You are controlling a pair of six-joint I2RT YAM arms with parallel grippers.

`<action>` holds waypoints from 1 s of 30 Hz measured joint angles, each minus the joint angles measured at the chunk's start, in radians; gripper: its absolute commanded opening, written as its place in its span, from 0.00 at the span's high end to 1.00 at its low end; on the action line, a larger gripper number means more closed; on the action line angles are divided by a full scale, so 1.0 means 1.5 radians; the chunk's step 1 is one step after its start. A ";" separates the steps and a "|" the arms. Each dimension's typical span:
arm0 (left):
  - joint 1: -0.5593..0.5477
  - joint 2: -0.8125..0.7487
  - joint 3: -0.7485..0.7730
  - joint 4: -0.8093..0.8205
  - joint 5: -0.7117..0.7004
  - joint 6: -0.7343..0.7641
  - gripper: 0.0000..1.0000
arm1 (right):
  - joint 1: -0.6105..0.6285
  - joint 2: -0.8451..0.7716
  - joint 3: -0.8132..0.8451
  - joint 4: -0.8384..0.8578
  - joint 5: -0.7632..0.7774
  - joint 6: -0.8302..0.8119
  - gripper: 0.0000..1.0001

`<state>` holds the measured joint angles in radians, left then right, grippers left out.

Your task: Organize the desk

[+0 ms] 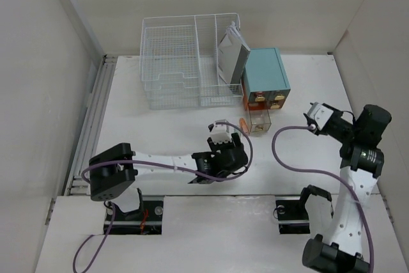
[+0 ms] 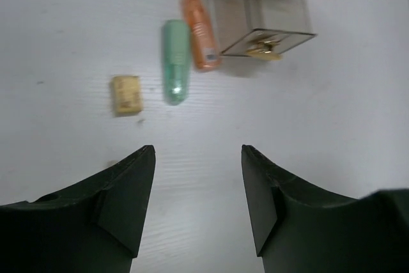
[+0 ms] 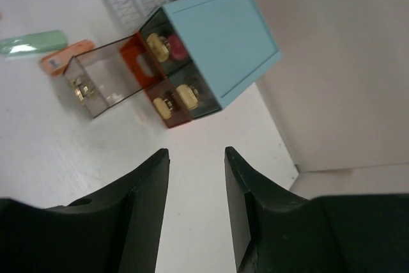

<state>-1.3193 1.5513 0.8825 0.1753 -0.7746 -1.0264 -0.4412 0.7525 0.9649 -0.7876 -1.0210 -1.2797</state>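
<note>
The desk (image 1: 153, 129) is a wide white tabletop. My left gripper (image 2: 198, 148) hovers open over it, nothing between its fingers. Just beyond it lie a tan block (image 2: 126, 94), a green tube (image 2: 175, 61) and an orange tube (image 2: 200, 30), side by side. A clear drawer (image 2: 265, 27) stands pulled out of the teal drawer box (image 1: 265, 71). My right gripper (image 3: 196, 151) is open and empty, to the right of the box (image 3: 220, 36), pointing at its drawer fronts. In the top view the left gripper (image 1: 220, 133) sits left of the clear drawer (image 1: 259, 119), and the right gripper (image 1: 311, 118) sits to its right.
A white wire-mesh basket (image 1: 185, 62) stands at the back, with a grey pouch (image 1: 231, 55) leaning in its right compartment. White walls close in the desk at the back and on both sides. The right arm's purple cable (image 1: 284, 158) loops over the desk.
</note>
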 measured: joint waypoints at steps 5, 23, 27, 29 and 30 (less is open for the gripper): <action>-0.020 0.020 0.046 -0.242 -0.054 -0.084 0.48 | 0.075 -0.006 0.004 0.198 0.045 0.198 0.55; -0.041 -0.097 -0.090 -0.271 0.006 -0.097 0.47 | 0.581 0.351 0.329 0.021 0.246 0.620 0.46; -0.044 0.002 -0.061 -0.253 0.014 -0.061 0.47 | 0.573 0.355 0.325 0.022 0.316 0.647 0.45; -0.045 0.060 -0.031 -0.252 0.015 -0.046 0.47 | 0.572 0.357 0.314 0.020 0.334 0.655 0.43; -0.045 0.085 -0.017 -0.250 0.014 -0.040 0.47 | 0.570 0.357 0.309 0.021 0.338 0.658 0.43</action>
<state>-1.3861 1.6787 0.8577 -0.2001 -0.7528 -1.0863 0.4141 1.2881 1.4288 -0.7567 -0.5133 -0.2928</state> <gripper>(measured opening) 0.532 0.562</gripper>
